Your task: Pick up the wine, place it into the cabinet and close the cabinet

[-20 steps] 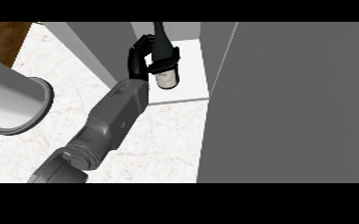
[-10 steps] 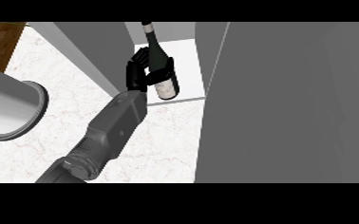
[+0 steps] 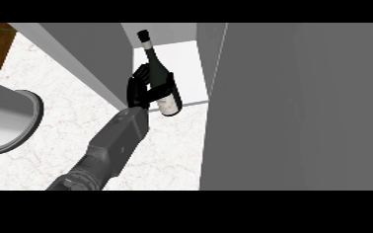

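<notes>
I am holding in my matt black hand (image 3: 140, 92) the glossy dark glass wine bottle (image 3: 154, 64) with its pale papery label (image 3: 169, 104); the surface (image 3: 69, 96) is looking like veined white marble, the cabinet (image 3: 291, 103) smooth matt grey

No words, numbers or brand marks can be read anywhere. The wine bottle (image 3: 154, 61) carries a pale label (image 3: 170, 106) low on its body and a pale band (image 3: 146, 44) round its neck; neither shows any letters that can be made out.
</notes>
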`<state>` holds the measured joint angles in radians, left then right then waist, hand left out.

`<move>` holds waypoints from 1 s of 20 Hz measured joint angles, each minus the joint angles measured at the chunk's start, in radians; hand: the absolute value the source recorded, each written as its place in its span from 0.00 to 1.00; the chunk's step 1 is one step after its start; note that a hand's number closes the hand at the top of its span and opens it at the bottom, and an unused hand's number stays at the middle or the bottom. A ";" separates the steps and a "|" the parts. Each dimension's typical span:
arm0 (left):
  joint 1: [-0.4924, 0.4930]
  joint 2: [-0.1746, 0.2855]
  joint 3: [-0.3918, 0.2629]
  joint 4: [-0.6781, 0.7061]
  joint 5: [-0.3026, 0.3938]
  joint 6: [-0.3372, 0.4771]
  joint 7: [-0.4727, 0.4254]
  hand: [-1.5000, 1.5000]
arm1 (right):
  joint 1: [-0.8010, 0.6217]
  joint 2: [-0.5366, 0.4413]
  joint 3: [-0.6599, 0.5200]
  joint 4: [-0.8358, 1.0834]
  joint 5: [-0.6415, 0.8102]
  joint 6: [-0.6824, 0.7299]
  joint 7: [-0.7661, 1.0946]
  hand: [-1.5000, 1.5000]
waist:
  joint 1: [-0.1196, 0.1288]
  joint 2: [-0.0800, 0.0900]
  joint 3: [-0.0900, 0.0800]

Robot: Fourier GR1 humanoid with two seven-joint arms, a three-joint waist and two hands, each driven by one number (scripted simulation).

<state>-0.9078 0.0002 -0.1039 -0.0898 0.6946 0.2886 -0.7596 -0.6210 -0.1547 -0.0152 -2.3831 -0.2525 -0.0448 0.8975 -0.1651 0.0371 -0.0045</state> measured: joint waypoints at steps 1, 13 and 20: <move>0.004 0.000 -0.005 -0.001 0.002 -0.001 0.001 1.00 | -0.007 0.000 -0.001 0.001 -0.001 -0.002 0.004 0.00 | -0.003 0.000 0.000; 0.020 0.002 -0.051 -0.034 0.042 0.059 -0.012 1.00 | 0.003 0.017 0.013 0.004 -0.013 0.008 -0.005 0.00 | -0.025 0.001 -0.001; -0.029 0.000 -0.075 -0.054 0.070 0.108 0.024 1.00 | 0.007 0.017 0.000 0.009 -0.019 0.012 -0.009 0.00 | -0.025 0.003 0.000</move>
<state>-0.9368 0.0004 -0.1785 -0.1436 0.7648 0.3963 -0.7361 -0.6140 -0.1377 -0.0154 -2.3743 -0.2715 -0.0333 0.8883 -0.1897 0.0397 -0.0044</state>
